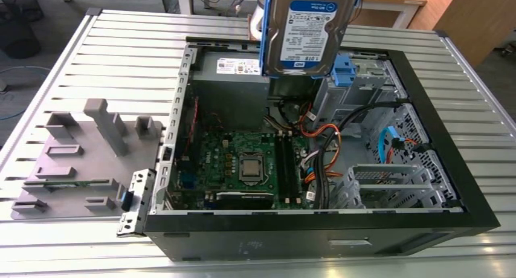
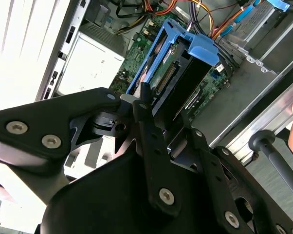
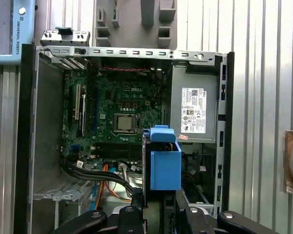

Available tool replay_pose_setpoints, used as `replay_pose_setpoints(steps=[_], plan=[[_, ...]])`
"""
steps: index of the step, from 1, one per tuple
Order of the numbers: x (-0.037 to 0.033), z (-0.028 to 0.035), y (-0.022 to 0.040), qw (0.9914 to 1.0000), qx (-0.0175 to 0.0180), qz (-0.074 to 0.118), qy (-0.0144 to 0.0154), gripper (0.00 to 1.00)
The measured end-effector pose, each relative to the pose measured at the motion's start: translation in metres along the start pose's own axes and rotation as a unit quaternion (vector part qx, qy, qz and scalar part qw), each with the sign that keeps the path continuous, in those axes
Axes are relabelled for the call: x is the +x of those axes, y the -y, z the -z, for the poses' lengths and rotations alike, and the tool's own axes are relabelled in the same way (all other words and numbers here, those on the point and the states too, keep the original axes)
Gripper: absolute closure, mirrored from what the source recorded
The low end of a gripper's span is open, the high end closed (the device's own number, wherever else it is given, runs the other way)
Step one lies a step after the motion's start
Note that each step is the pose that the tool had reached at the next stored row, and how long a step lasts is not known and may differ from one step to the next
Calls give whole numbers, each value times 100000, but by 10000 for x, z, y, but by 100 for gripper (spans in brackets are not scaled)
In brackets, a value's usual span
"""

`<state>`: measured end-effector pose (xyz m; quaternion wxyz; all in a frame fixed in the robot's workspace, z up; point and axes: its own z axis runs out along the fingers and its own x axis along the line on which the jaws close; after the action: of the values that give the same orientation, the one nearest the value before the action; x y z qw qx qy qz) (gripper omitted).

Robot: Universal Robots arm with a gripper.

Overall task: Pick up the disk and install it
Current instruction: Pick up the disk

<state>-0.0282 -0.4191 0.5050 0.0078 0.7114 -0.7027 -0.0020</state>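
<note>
The pincer (image 2: 166,109) is closed onto the disk (image 1: 309,30). In both wrist views its black fingers (image 3: 136,197) clamp the two opposite faces of the drive, with the blue bracket (image 3: 165,163) wrapped round the drive's edges beyond them. The disk hangs upright in the air over the open computer case (image 1: 322,242), clear of everything inside it as far as the exterior view lets one judge. In that view its white-and-blue label faces the camera, and its lower edge overlaps the grey power-supply box (image 1: 229,90) and the drive cage (image 1: 367,84) behind it, just beside the cage's blue clip (image 1: 344,69). The case lies on its side on a slatted metal surface (image 1: 121,60) with its side panel off. This bares the green motherboard (image 1: 241,163) in the middle, and a bundle of black and orange cables (image 1: 322,139) on the exterior view's right of the board. A grey fixture (image 1: 81,151) of blocks and slots sits on the surface at the exterior view's left of the case, touching or just beside its rear edge.
</note>
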Motion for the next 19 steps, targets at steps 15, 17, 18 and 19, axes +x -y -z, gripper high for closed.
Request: replay_pose_setpoints(steps=[15,17,18,19], plan=[[180,-2,-2,99999,-6,-3,-358,65],[210,-2,-3,99999,-9,-6,-447,65],[225,-2,-3,99999,-9,-4,-491,65],[238,-2,-3,99999,-11,-7,-533,65]])
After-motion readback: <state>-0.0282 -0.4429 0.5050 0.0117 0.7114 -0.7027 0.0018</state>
